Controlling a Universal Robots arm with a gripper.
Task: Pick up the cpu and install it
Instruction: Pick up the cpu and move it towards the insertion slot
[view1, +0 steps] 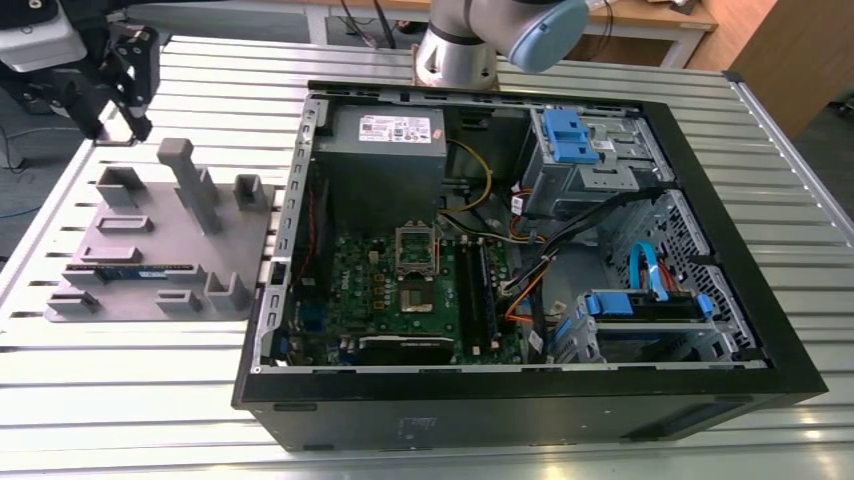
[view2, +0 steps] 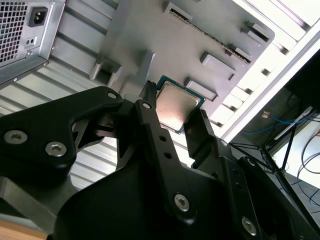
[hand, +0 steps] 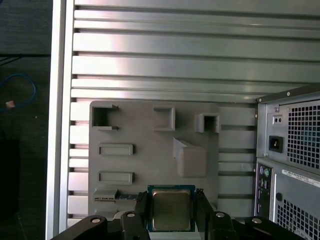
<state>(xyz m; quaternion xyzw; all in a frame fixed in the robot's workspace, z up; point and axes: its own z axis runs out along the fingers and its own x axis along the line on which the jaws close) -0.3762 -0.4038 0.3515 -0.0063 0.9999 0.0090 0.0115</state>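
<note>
Claw (hand: 171, 204) — cpu (hand: 171, 211) within its grip

The cpu (hand: 171, 210) has a smooth, softly shining metal top with a green rim. The gripper (hand: 171, 204) fingers (hand: 141, 216) look matt black. The holder plate (hand: 150, 150) is matt grey plastic, the table (hand: 165, 65) ribbed glossy metal, the computer case (view1: 534, 400) matt black

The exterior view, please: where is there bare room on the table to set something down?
Bare slats lie on the table between the grey fixture plate and the near edge, and beyond the plate. Posts and a memory stick crowd the plate; the computer case is packed. The hand holds the cpu.
</note>
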